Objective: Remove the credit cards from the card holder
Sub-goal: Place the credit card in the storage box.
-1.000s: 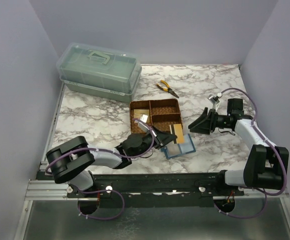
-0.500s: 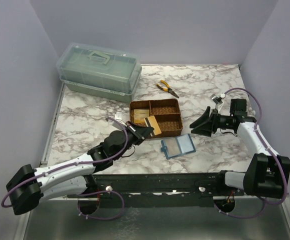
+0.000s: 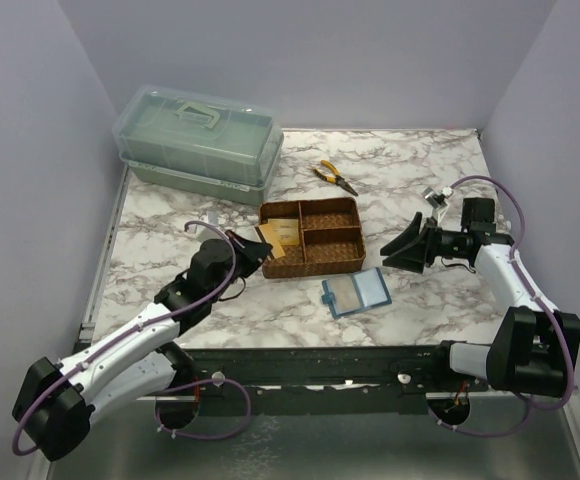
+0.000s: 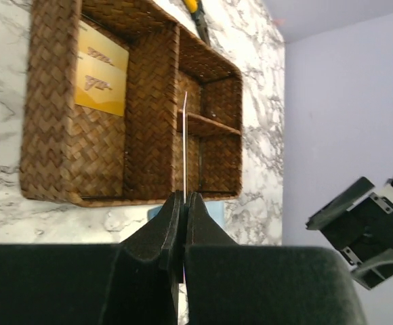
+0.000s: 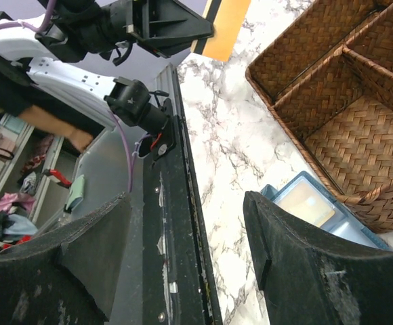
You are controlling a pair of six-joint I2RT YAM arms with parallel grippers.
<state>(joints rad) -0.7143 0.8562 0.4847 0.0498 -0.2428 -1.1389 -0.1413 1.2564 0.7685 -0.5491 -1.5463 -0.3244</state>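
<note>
My left gripper [image 3: 253, 251] is shut on a gold credit card [image 3: 266, 238], holding it on edge at the left end of the brown woven tray [image 3: 313, 267]. In the left wrist view that held card [image 4: 184, 142] shows as a thin upright line above my shut left gripper [image 4: 184, 198]. From the right wrist it is a gold card [image 5: 228, 26] with a dark stripe. Two other yellow cards lie overlapping in the tray's left compartment. The teal-blue card holder [image 3: 356, 292] [image 5: 310, 206] lies open on the marble in front of the tray. My right gripper [image 3: 406, 251] [image 5: 186, 202] hangs open and empty to the holder's right.
A green lidded plastic box [image 3: 199, 141] stands at the back left. Yellow-handled pliers [image 3: 333, 177] lie behind the tray. The woven tray [image 4: 47, 135] [image 5: 332, 88] has three compartments. The black front rail [image 5: 176, 223] runs along the table's near edge.
My left arm has swung left, carrying the card from over the card holder to the tray's left end. The right arm has barely shifted.
</note>
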